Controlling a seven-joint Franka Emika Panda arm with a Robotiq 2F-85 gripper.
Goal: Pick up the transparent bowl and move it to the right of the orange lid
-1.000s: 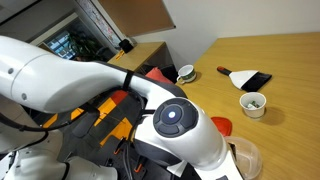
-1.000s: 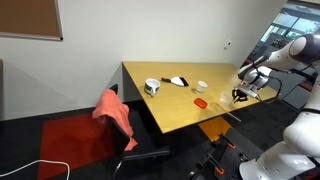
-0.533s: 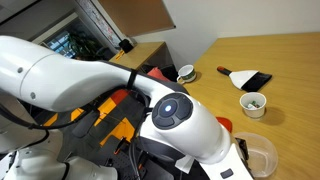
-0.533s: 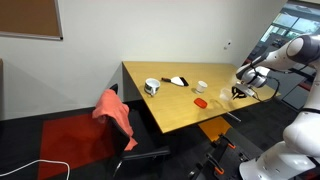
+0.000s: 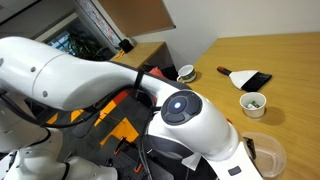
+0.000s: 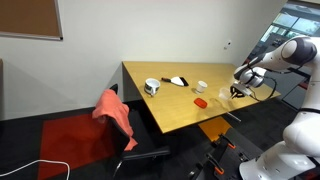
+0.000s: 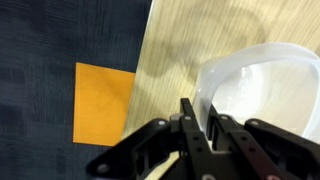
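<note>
The transparent bowl point(image 7: 262, 85), a pale see-through plastic round, fills the right side of the wrist view. It sits close to the edge of the bench point(image 7: 175, 45), with dark floor and an orange floor patch point(image 7: 104, 103) beyond that edge at the left of the frame. The likeliest trouble from here is a lost grip. The hold is on one thin stretch of rim only, so the smooth, light plastic could flex, tilt or slide out when the bowl is carried. This near the edge, a drop might send it off the bench onto the floor. A second risk is clipping the orange lid point(image 6: 201, 102) or setting the bowl down on the wrong side of it. The lid is only a small red-orange spot, just left of the hand point(image 6: 240, 92) in an exterior view. The hand shows at the bottom centre of the wrist view, its two dark fingers close together with the bowl's left rim running into the narrow gap between them. It appears to be clamped on that rim, though the gap is too dark to be sure of contact. In an exterior view the bowl point(image 5: 265, 155) lies at the lower right, just beside the wrist end of the large white arm point(image 5: 190, 115). A white cup with dark contents point(image 5: 253, 103) stands well apart, higher in the frame.
</note>
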